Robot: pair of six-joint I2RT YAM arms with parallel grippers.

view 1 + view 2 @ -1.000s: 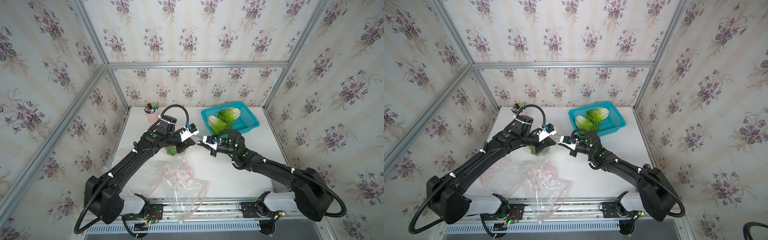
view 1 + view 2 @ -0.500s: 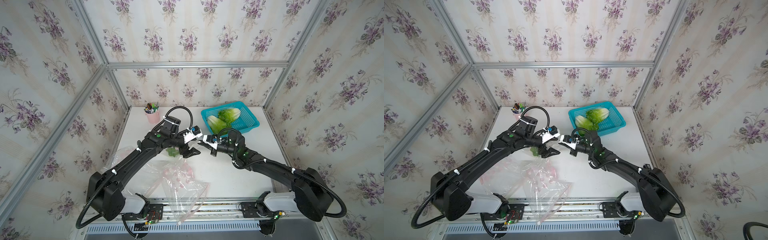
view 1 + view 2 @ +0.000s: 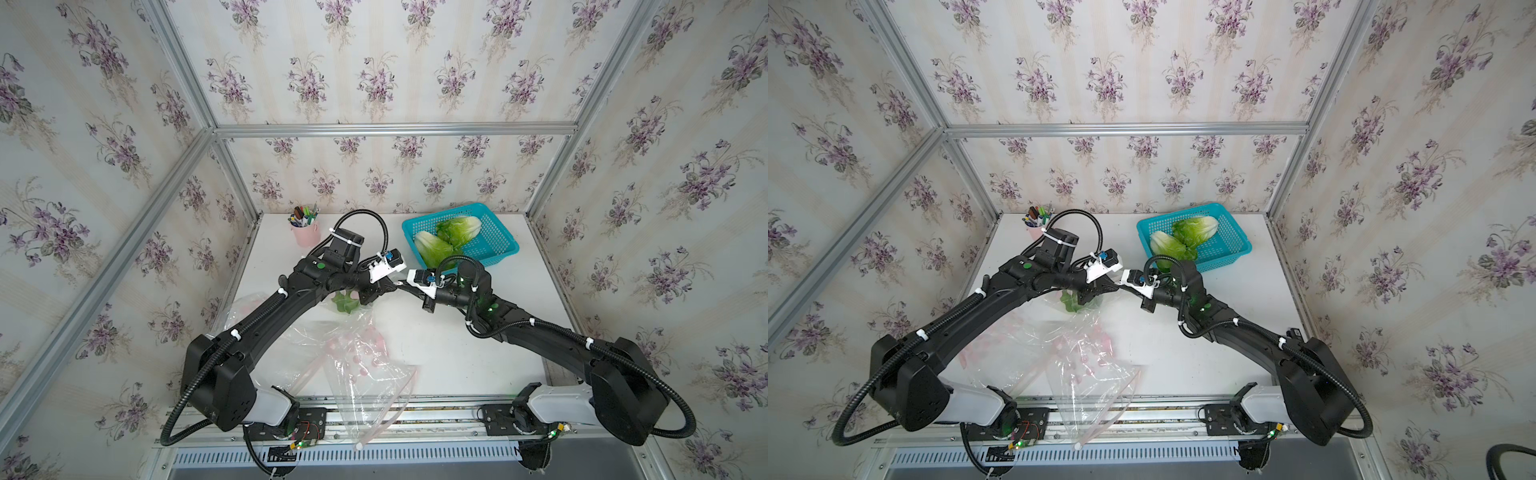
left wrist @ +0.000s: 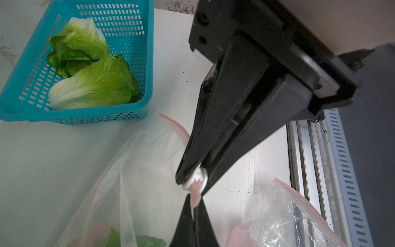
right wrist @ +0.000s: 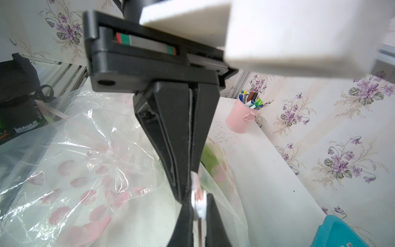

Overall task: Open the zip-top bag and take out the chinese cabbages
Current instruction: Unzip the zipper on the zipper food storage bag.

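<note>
inside basket (image 3: 495, 241), two chinese cabbages (image 3: 432, 250), third cabbage (image 3: 345, 302) in zip-top bag (image 3: 357, 365) (left fingers (image 4: 184, 224), right fingers (image 5: 183, 231) clenched on it)

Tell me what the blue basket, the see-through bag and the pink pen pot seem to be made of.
The basket: rigid moulded plastic, slightly glossy turquoise, walls pierced with even slots. The bag: thin clear plastic film with pink spots; it crinkles and glints. The pot: smooth pink, pail-shaped with a small handle; probably painted metal, possibly plastic.

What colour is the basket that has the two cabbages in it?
The basket is turquoise blue with perforated walls; it shows best in the left wrist view.
</note>
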